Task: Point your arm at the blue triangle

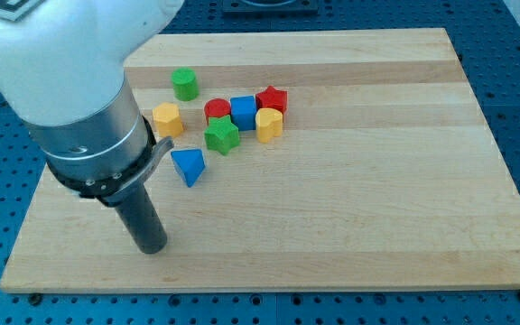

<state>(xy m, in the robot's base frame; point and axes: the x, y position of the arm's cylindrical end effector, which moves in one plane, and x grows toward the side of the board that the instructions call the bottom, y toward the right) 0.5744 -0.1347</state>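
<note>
Counter (350, 208): pale wooden board, fills most of the view, sits on a blue perforated base. Its right half carries nothing.

Arm: large white and grey body enters from the view's top left, narrows to a dark rod. No claw on this rig, so nothing to call wide, narrow or holding; the rod ends in my tip (152, 249), resting near the counter's bottom-left area.

Blue triangle (189, 166): stands alone, below the main cluster and to the left of the counter's middle. It lies up and to the right of my tip, near but apart; no contact visible.

Cluster above it, upper centre-left: green star (222, 135) nearest the triangle, then red cylinder (216, 111), blue cube (243, 112), red star (272, 98) and yellow heart (269, 124), packed close, several touching. Yellow hexagon (166, 118) sits apart to the left, just beside the arm's housing. Green cylinder (185, 83) furthest toward the top.

Step, as I judge it: the approach is under way and close to done. The tip is near the triangle but not yet beside it.

Next move calls for a short slide up and to the right, stopping just beside the triangle's lower-left face. Path looks clear; the green star lies beyond the target, so overshoot would risk shoving the triangle into it.
</note>
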